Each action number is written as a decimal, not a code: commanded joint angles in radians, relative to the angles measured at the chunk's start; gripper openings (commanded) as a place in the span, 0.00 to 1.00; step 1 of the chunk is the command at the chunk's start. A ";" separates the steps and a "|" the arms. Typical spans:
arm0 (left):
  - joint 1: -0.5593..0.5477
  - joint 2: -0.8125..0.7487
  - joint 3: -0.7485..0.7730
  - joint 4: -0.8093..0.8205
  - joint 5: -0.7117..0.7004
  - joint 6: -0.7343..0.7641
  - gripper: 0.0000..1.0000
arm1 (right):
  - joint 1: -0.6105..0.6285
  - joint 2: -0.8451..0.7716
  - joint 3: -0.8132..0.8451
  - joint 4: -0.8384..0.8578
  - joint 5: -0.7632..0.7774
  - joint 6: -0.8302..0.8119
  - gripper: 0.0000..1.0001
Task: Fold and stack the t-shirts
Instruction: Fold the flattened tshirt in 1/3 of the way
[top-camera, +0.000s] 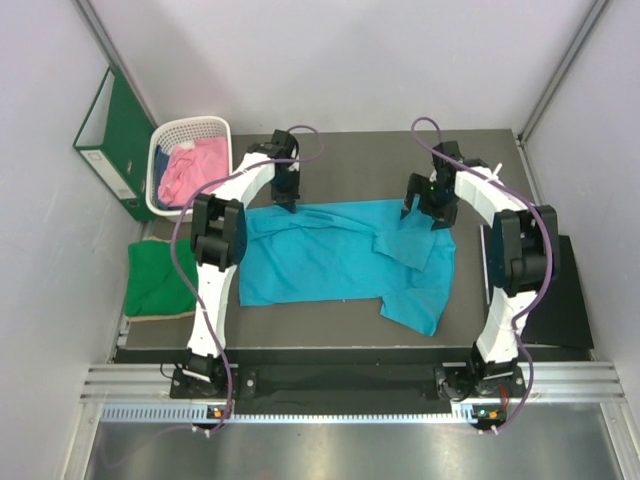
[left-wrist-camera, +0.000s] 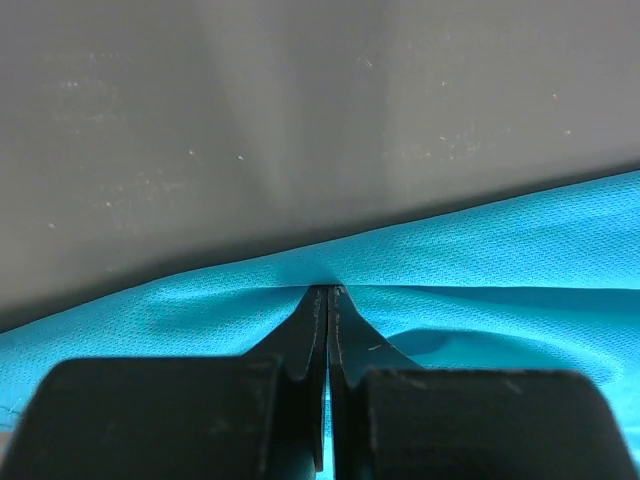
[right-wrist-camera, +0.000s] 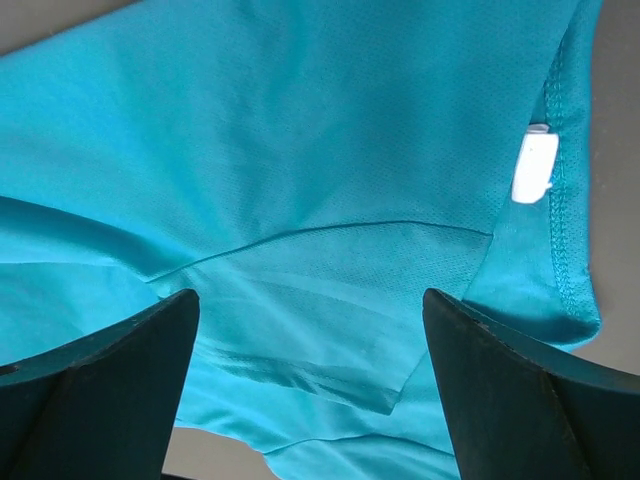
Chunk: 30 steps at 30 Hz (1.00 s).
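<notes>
The teal-blue t-shirt (top-camera: 330, 262) lies spread in the middle of the dark counter (top-camera: 350, 170), between the two arms. Most of it is flat, but its right part is crumpled and folded over itself, and one corner hangs toward the near edge.

The left pincer (top-camera: 290, 205) stands at the far edge of this shirt, on its left half. In the left wrist view its fingers (left-wrist-camera: 300, 340) are pressed together and pinch the hem of the cloth, which rises in a small ridge at the tips.

The right pincer (top-camera: 422, 212) is over the far right part of the same shirt. In the right wrist view its two fingers (right-wrist-camera: 120, 380) are spread wide, and the cloth lies between and below them. I cannot tell if they touch it. A small white label (right-wrist-camera: 535, 166) shows beside a stitched hem there.

The green t-shirt (top-camera: 160, 280) lies folded at the left edge of the counter, well apart from the teal one. The pink t-shirt (top-camera: 195, 165) sits crumpled inside the white lattice basket (top-camera: 190, 125) at the far left corner. A green ring binder (top-camera: 112, 140) leans against the wall just beside the basket.
</notes>
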 joint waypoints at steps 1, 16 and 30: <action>0.004 0.001 0.063 0.021 0.021 0.023 0.00 | 0.010 -0.005 0.051 0.042 -0.015 0.020 0.93; 0.004 -0.180 -0.171 0.039 -0.026 0.041 0.00 | 0.013 0.012 0.046 0.058 -0.032 0.029 0.92; -0.002 -0.301 -0.348 -0.031 0.023 0.049 0.00 | 0.016 0.030 0.067 0.039 -0.036 0.016 0.93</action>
